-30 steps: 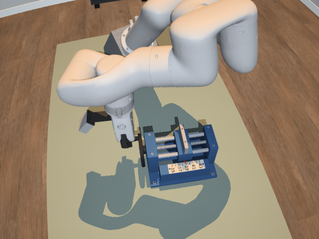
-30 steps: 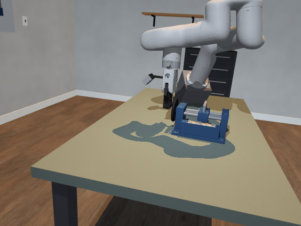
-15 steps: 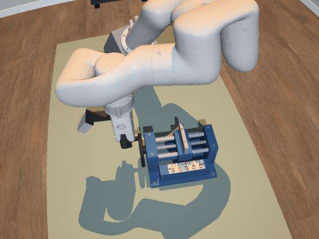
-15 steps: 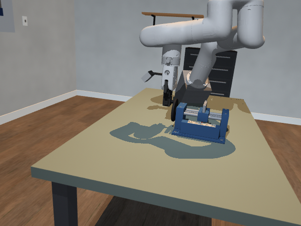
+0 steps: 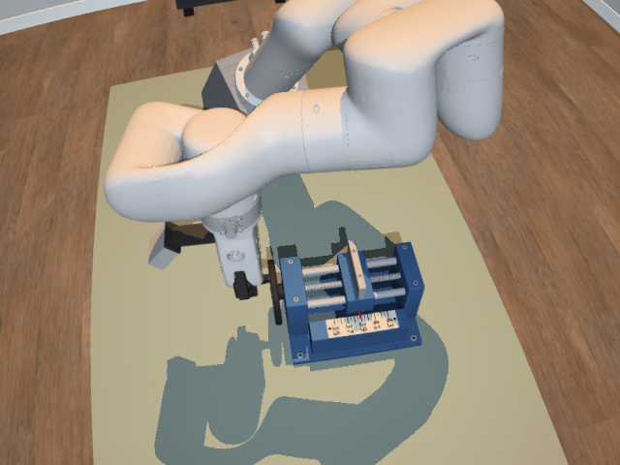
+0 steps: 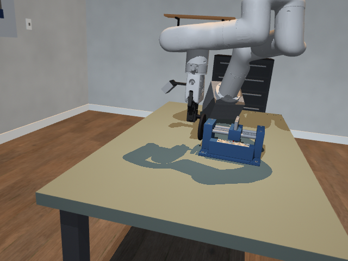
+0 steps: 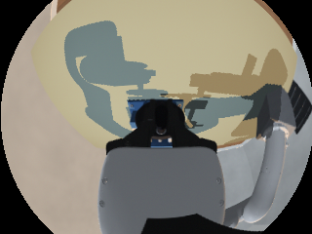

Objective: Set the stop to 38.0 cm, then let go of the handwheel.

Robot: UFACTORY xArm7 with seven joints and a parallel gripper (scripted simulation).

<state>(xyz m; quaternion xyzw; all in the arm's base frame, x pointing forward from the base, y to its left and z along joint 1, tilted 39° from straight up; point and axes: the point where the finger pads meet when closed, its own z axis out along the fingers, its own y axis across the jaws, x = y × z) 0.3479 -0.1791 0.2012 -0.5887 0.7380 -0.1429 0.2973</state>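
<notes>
My fingers are closed on the handwheel's handle, with the red pointer near 39

My gripper (image 5: 243, 290) (image 6: 192, 116) (image 7: 161, 106) points down, its fingers nearly closed around the small handle (image 5: 265, 280) (image 6: 199, 116) that sticks out sideways from the handwheel (image 5: 274, 294) (image 6: 200, 130) (image 7: 142, 115). The dark wheel stands upright, its axle lengthwise to the blue frame (image 5: 357, 343) (image 6: 230, 150) on the table (image 5: 165, 320) (image 6: 168, 193) (image 7: 180, 34). Just past the wheel, 1 upright end block (image 5: 294, 294) (image 6: 208, 135) stands in the way. Beyond it, the carriage (image 5: 358, 300) (image 6: 235, 134) sits between the 2 end blocks, carrying the upright stop (image 5: 356, 270) (image 6: 236, 123), whose long axis lies across the rods. Its red pointer (image 5: 359, 315) is near 39 on the scale (image 5: 340, 327) (image 6: 222, 141); I cannot read tenths. Farther off, a dark drawer cabinet (image 6: 259, 73) stands behind my base.
</notes>
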